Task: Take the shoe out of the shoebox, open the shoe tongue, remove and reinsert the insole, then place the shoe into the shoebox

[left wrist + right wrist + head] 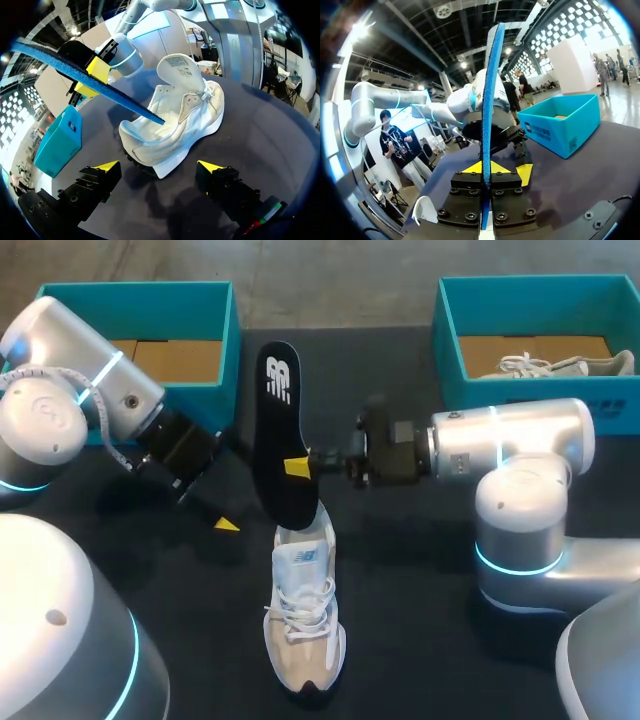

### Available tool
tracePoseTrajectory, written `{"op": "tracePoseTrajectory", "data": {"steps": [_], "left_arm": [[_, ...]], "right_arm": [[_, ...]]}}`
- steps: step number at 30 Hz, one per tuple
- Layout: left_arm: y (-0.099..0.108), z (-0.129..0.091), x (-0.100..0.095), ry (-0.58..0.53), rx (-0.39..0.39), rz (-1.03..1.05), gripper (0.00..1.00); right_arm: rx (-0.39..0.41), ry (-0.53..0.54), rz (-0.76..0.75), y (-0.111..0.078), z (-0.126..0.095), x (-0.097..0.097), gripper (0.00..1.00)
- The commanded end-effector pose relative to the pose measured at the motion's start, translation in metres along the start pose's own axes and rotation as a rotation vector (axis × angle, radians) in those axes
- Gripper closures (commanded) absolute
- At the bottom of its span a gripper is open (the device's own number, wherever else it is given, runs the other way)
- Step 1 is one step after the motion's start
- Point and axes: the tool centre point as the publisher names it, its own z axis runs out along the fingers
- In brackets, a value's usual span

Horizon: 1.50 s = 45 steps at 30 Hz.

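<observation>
Shoe [303,625] sits on the tabletop [430,640] near the middle, toe toward the near edge, heel far, tongue standing up so the mouth is open. R gripper [486,169] is clamped on the insole [278,425] about mid-length, pinching its two faces. The insole stands steep, logo end up & far, lower end dipping into the shoe's mouth by the heel. L gripper [159,166] is open, fingers spread, just left of the shoe's heel and, as far as I can tell, not touching it. One teal shoebox [140,288] is far left, another [530,282] far right w/ a second shoe [560,365] in it

Judgement: the insole is either at the tail of coming out or at the start of going back in. W/ the lower end in the mouth I'd treat it as reinsertion. To do it well:
- keep the insole in line w/ the shoe's long axis
- flatten the angle so the front end slides along the shoe's floor toward the toe, not jamming on the tongue or folding
- shoe looks light & is unheld, so it'll prob skid or tip when pushed; brace the heel w/ the L gripper first
- grip is mid-insole, so R will likely need to let go & press the back end down to seat it, edges flat, no curl at the heel
</observation>
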Motion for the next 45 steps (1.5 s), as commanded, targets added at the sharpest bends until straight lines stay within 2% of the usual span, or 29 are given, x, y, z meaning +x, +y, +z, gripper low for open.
{"op": "tracePoseTrajectory", "data": {"steps": [1,45], "left_arm": [[0.000,0.000,0.000,0.001,-0.002,0.001,0.00],[0.000,0.000,0.000,0.001,-0.002,0.001,0.00]], "right_arm": [[0.006,0.001,0.001,0.000,0.005,-0.001,1.00],[0.027,0.018,-0.005,-0.014,0.006,0.006,1.00]]}}
